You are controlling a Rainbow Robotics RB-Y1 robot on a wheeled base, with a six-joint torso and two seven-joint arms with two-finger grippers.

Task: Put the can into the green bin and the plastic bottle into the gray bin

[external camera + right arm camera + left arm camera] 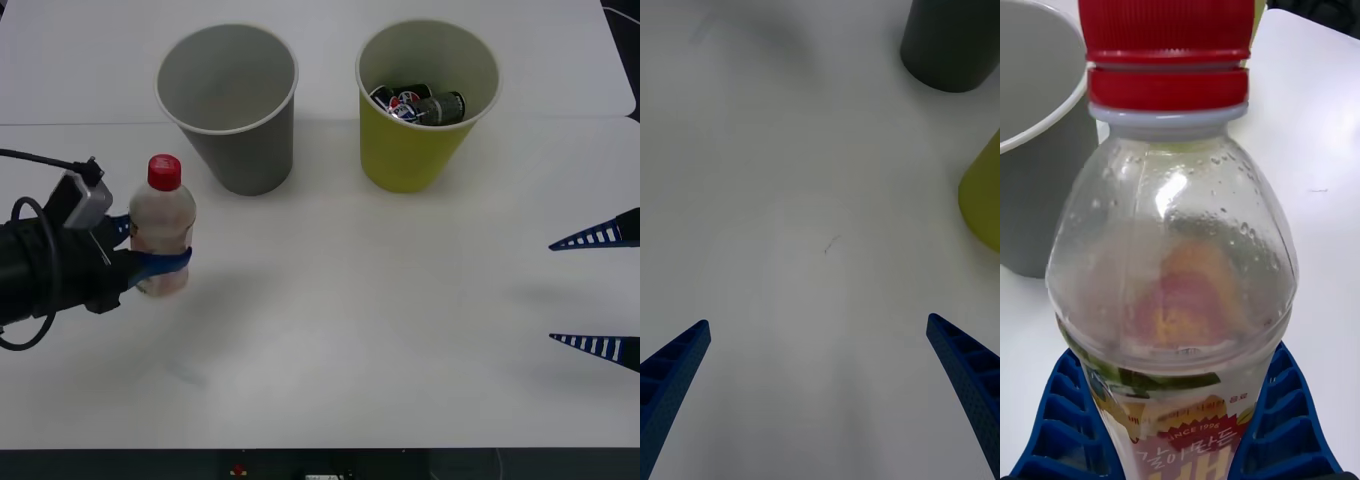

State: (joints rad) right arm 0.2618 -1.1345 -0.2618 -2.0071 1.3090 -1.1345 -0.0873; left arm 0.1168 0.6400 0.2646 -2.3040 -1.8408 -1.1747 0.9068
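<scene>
I had the left hand (150, 255) closed around the plastic bottle (162, 225), its blue fingers (1064, 420) pressed against the label on both sides, low on the body. The bottle was held upright above the white bench (350, 330), red cap up, just in front of and to the left of the gray bin (230, 105). In the left wrist view the gray bin's rim (1037, 127) sat close behind the bottle's shoulder. Several cans (420, 104) already lay inside the green bin (425, 100), so I judged that half of the job finished and the bottle step under way, with the bottle grasped and lifted. The right hand (598, 290) waited at the right edge of the bench, fingers spread wide and holding nothing. Next, as I read it, the bottle needed lifting high enough to clear the gray bin's rim, carrying forward and slightly right over the opening, then releasing. The tall, light bin looked easy to knock if the lift came up short.
</scene>
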